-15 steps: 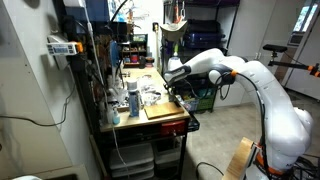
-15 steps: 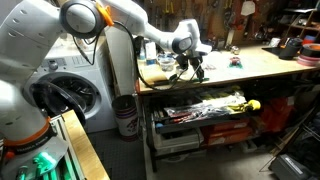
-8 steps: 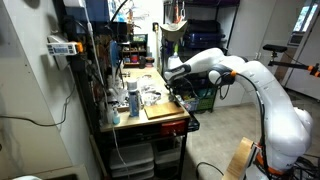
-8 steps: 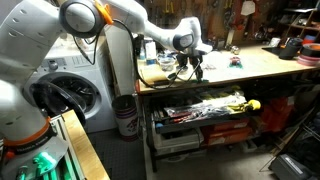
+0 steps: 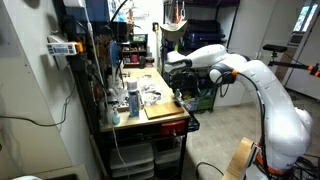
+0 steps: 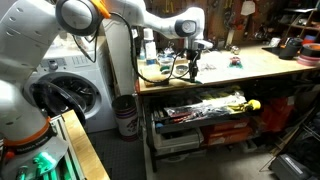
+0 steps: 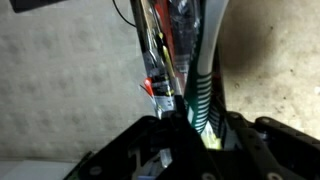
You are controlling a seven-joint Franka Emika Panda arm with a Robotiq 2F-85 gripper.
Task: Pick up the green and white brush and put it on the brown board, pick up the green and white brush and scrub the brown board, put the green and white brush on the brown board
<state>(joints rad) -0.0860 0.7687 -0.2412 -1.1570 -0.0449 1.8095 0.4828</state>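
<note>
The Robotiq gripper [image 7: 200, 140] is pinching the green and white brush [image 7: 204, 98]. In the wrist view the striped handle is running out from between the two pressed-in jaws, roughly level, across the gripper. This hold is probably keeping the brush from swinging and letting the arm [image 6: 150, 20] steer it. Which end is carrying the bristles cannot be told.

In an exterior view the gripper is pointing down over the workbench [image 5: 165, 125], beside the brown board [image 5: 160, 108]. The board is lying flat near the bench's front edge, probably so that its whole face is open to a tool coming from above. Whether the brush is touching anything cannot be told.

Judged from this position, the pick-up step is in hand and the placing step is not yet done.
</note>
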